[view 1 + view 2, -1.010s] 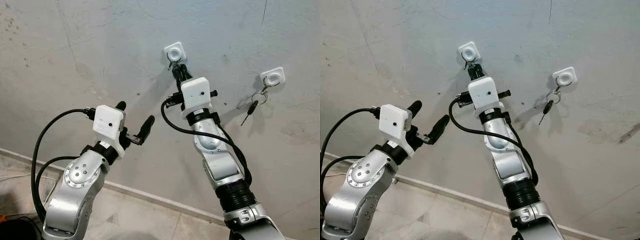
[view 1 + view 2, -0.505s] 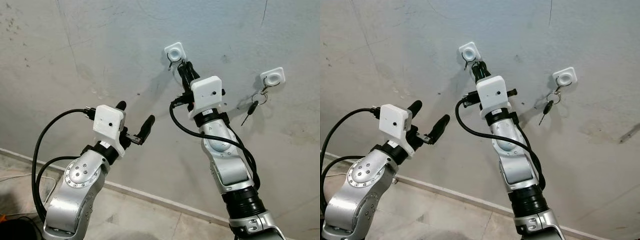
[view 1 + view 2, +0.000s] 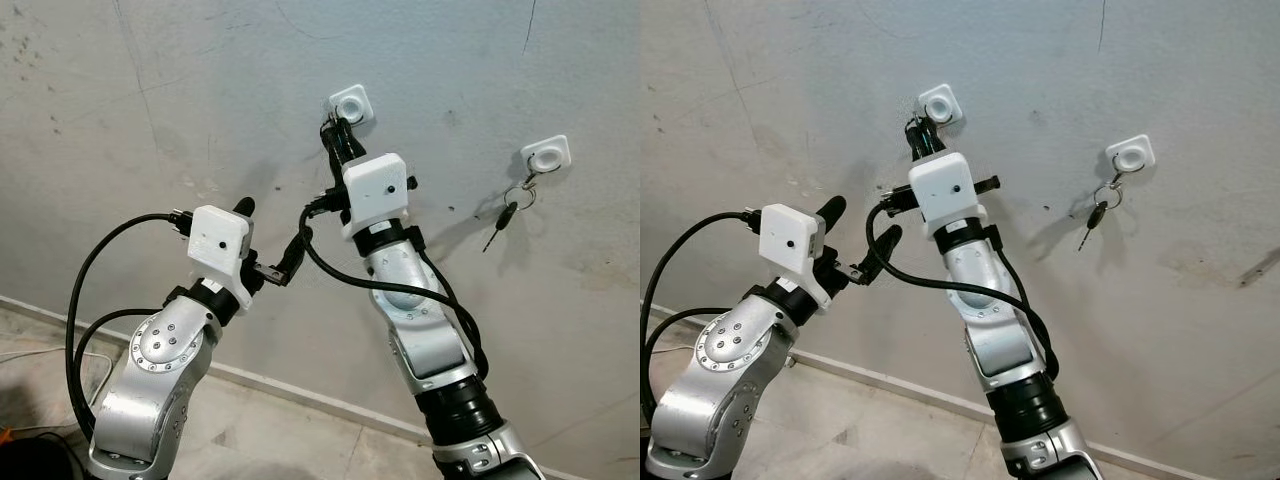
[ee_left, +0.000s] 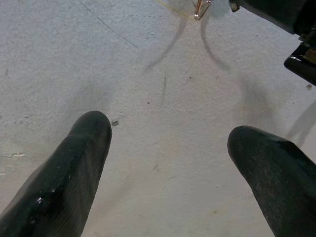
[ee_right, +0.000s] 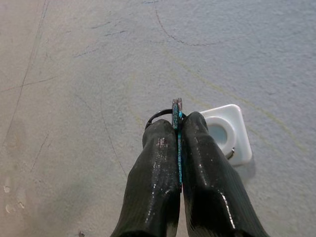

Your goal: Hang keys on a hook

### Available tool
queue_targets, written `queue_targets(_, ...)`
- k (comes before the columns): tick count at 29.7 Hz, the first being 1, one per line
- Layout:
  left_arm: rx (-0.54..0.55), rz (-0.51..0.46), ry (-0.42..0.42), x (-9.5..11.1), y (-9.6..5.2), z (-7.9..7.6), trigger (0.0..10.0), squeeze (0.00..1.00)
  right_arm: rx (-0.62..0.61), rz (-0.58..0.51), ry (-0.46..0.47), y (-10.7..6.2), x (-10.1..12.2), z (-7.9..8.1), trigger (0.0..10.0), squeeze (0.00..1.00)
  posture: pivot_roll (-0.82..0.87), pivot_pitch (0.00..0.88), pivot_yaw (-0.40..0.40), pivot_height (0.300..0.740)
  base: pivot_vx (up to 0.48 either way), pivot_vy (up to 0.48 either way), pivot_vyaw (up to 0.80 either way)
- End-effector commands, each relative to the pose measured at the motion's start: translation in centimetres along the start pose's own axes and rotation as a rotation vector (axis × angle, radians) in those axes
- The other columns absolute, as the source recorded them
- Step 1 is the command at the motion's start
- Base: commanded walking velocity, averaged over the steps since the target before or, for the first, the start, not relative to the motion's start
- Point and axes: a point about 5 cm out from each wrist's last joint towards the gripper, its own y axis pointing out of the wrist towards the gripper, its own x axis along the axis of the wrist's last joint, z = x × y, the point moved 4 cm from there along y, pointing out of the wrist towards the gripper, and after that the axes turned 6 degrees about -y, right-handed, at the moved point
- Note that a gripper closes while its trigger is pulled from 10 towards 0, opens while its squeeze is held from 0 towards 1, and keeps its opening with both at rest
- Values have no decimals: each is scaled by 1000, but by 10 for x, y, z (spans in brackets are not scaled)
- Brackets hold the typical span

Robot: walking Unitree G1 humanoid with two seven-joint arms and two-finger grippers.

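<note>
Right gripper (image 5: pixel 177 133) pinches keys (image 5: pixel 176 109) beside white hook (image 5: pixel 226 132).

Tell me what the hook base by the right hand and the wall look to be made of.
Hook base: likely glossy white moulded plastic, square with a round dished centre. Wall: looks like rough grey plaster or concrete, matte, with hairline cracks and stains. The right hand pinches a thin metallic key.

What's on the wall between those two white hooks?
Nothing but bare grey wall between the left white hook and the right white hook, as the left eye view shows. A set of keys hangs from the right one.
</note>
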Motion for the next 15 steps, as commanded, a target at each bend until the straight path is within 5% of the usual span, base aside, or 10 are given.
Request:
queue_targets(1,-6,-23,12,6,-1,-2,10000,0,-10,-34,-11,5,8,-1,10000,0,281,62,-109,740,0,0,0)
queue_targets(15,-17,-31,9,8,1,-5,10000,0,-39,-37,-47,8,2,-3,10000,0,281,61,-105,740,0,0,0)
